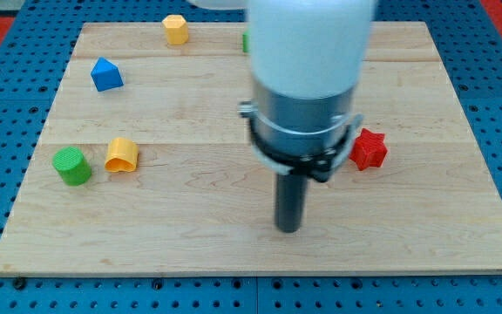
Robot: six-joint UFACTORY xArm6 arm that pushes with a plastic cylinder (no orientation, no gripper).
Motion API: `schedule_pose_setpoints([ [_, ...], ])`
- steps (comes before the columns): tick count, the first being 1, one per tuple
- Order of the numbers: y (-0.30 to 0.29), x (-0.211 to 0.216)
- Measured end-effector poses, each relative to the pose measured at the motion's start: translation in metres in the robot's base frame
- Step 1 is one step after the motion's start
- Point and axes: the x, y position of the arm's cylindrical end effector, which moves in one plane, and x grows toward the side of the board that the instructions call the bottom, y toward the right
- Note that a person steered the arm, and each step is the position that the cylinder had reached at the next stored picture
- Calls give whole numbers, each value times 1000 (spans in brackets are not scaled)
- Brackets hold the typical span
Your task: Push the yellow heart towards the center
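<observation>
My tip [289,228] rests on the board [190,235], low and just right of centre, touching no block; it is a bare rod with nothing to open or close. The yellow heart [121,154] lies far to the view's left, just beside the green cylinder [72,166]. Blue block [105,75] and yellow block [175,29] sit toward the top left. The red star [369,149] is partly behind my arm, which also hides most of a green block [246,40].
</observation>
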Motion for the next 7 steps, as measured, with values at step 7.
schedule_pose_setpoints([
  [7, -211, -9],
])
